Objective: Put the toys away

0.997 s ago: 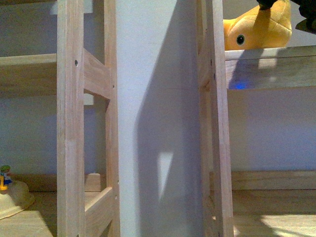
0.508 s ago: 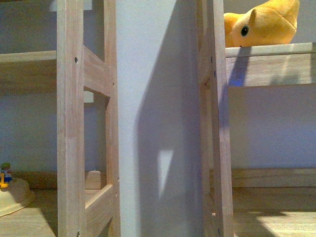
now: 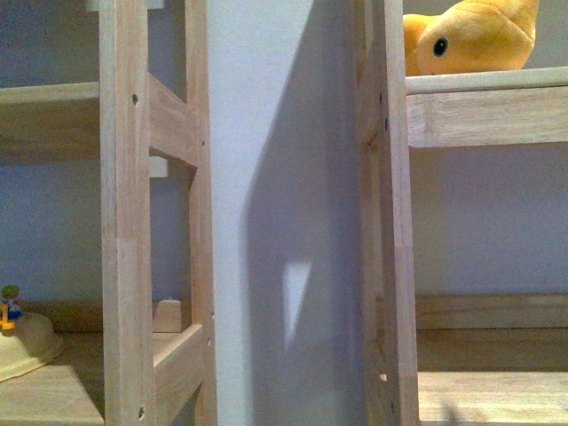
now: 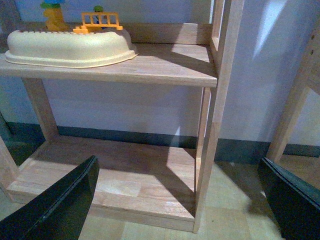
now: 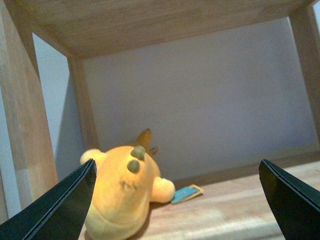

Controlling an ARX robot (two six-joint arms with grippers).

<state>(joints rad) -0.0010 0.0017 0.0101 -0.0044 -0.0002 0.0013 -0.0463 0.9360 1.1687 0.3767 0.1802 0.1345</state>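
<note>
On the upper right shelf (image 3: 484, 84) lies the plush toy (image 3: 470, 40), near the edge; both hands gape wide, empty. It rests on the shelf board.

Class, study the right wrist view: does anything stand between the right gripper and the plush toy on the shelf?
Nothing visible does. The right gripper is open, its fingers spread wide, and the plush toy lies on the wooden shelf ahead of it. Only bare shelf board shows between them; a small blue tag sits beside the toy.
</note>
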